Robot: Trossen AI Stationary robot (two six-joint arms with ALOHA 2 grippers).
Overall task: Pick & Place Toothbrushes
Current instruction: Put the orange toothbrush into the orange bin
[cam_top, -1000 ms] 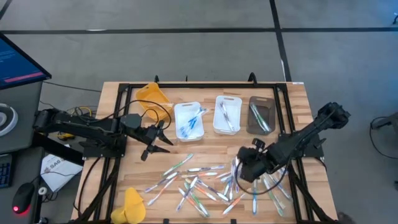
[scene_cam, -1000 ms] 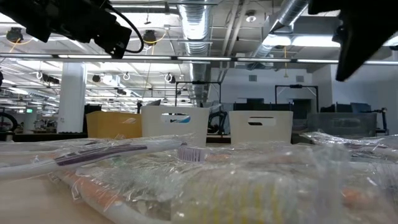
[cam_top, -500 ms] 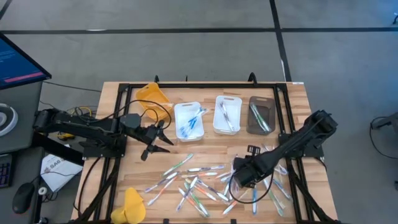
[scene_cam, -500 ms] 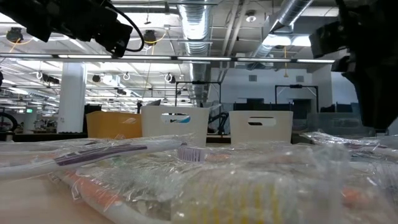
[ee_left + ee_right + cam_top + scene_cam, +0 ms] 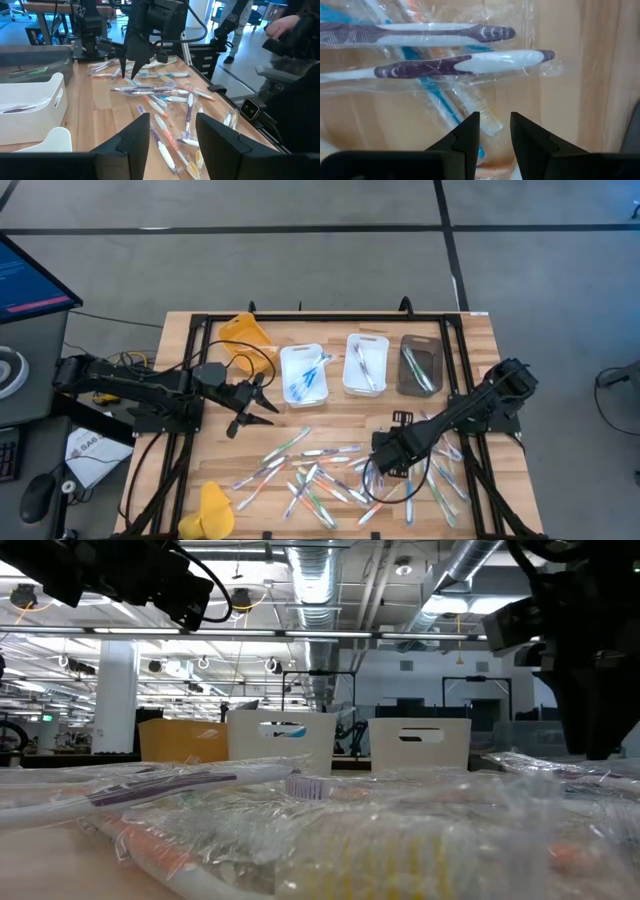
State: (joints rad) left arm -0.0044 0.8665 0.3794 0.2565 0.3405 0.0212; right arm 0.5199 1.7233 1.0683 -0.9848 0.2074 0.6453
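My left gripper (image 5: 262,401) hangs at nine o'clock on the table (image 5: 330,412), fingers apart and empty, just left of the white tray (image 5: 303,373) holding blue toothbrushes. The wrapped toothbrushes (image 5: 318,475) lie scattered around six o'clock. My right gripper (image 5: 378,461) sits low over the pile's right edge near five o'clock, fingers (image 5: 465,132) a narrow gap apart, above purple-handled toothbrushes (image 5: 455,64), gripping nothing.

Wooden table (image 5: 470,340). Along the far edge: yellow tray (image 5: 245,333), two white trays (image 5: 303,373), dark tray (image 5: 420,366). Toothbrushes (image 5: 320,470) scattered toward the near edge. Yellow piece (image 5: 214,510) at the near left corner.
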